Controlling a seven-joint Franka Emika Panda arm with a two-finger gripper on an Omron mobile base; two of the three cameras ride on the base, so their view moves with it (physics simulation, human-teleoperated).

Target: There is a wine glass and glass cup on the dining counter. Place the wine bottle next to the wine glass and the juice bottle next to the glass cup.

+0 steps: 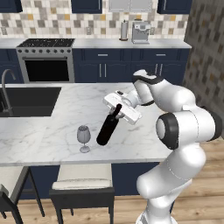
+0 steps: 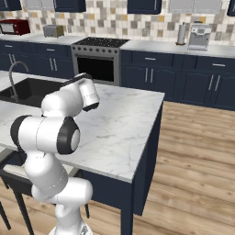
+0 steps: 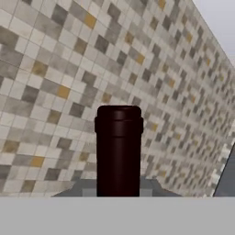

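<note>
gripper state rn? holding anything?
Gripper: shut on the wine bottle, clamped at the neck; the bottle leans, right beside the wine glass on the dining counter.

So the wine bottle (image 1: 107, 127), near-black with a dark red cap, is being held tilted by the neck, its base looking close to the dining counter (image 1: 52, 131), just beside the wine glass (image 1: 83, 138). The clear stemmed glass is being left upright near the counter's front edge.
</note>
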